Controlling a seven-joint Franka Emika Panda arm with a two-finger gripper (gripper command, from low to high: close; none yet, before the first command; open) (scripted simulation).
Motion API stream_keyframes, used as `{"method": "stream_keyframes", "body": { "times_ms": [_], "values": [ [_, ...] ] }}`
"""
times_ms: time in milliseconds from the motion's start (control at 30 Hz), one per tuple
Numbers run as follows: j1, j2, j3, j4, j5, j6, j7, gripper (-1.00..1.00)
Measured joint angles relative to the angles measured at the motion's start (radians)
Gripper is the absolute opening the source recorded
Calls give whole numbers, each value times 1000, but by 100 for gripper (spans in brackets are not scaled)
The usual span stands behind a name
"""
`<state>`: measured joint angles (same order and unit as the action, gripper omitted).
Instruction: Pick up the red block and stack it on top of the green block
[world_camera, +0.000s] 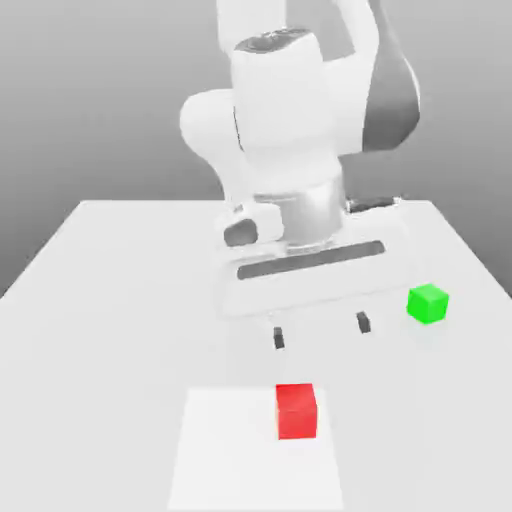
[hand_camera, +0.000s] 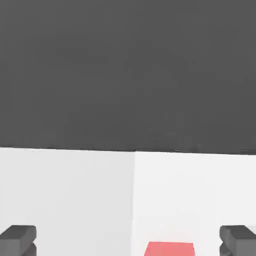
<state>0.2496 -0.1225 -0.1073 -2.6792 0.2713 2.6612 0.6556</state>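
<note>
The red block (world_camera: 296, 412) stood upright on the white square patch (world_camera: 225, 455), at the near part of the scene, toward the patch's right side as the exterior view's right goes. Nothing gripped it, and its top face was bare. In the hand view, part of the red block showed between the two fingers, beyond their tips and touching neither.

Around the patch lay the pale grey tabletop (world_camera: 120, 310), which ran on to the far edge. The two-finger gripper (world_camera: 321, 332) hung in the air farther off than the red block, its dark-tipped fingers spread wide and released, with nothing between them. The tips were apart from both cubes.

The green block (world_camera: 428, 304) sat on the tabletop toward the exterior view's right, farther away than the red block and well apart from it. Its top face was bare too. The white Panda arm (world_camera: 285, 110) rose behind the gripper at the far middle of the scene, and the hand, slightly tilted in the exterior view, reached down from it.
</note>
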Motion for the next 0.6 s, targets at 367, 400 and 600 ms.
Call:
{"method": "stream_keyframes", "body": {
  "times_ms": [367,400,600],
  "values": [
    [-25,122,15,-112,-272,139,208,0],
    [-29,129,16,-109,-276,145,210,0],
    [-28,180,21,-90,-282,189,211,0]
  ]
}}
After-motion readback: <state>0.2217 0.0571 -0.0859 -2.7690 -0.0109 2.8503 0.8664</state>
